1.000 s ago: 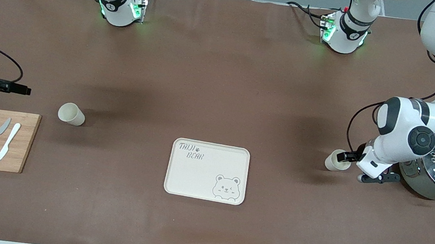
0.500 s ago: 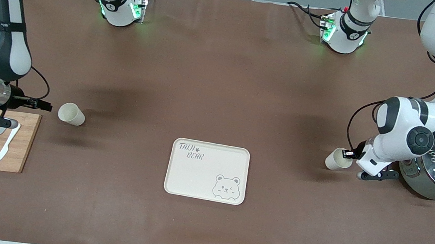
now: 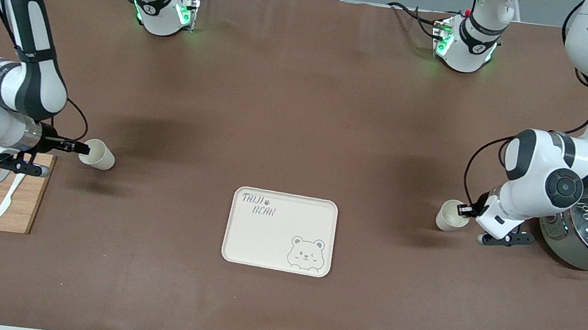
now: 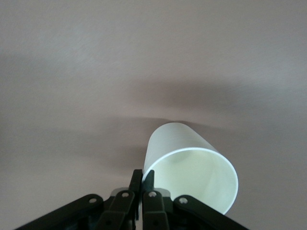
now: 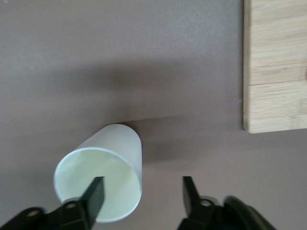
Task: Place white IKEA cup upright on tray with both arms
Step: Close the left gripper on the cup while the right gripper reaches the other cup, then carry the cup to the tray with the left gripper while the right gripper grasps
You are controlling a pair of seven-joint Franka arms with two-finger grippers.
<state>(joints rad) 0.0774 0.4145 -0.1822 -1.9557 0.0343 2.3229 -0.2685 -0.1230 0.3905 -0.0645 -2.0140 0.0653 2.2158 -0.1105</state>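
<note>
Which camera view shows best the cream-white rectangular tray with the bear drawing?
The front view: the flat cream-white tray shows whole there, bear face and lettering readable. Neither wrist view shows the tray; each shows a cup standing on the brown table.

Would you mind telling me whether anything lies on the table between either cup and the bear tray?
Nothing visible does. Bare table separates the tray from the cup pinched at its rim by the left gripper and from the cup whose rim the open right gripper straddles.
</note>
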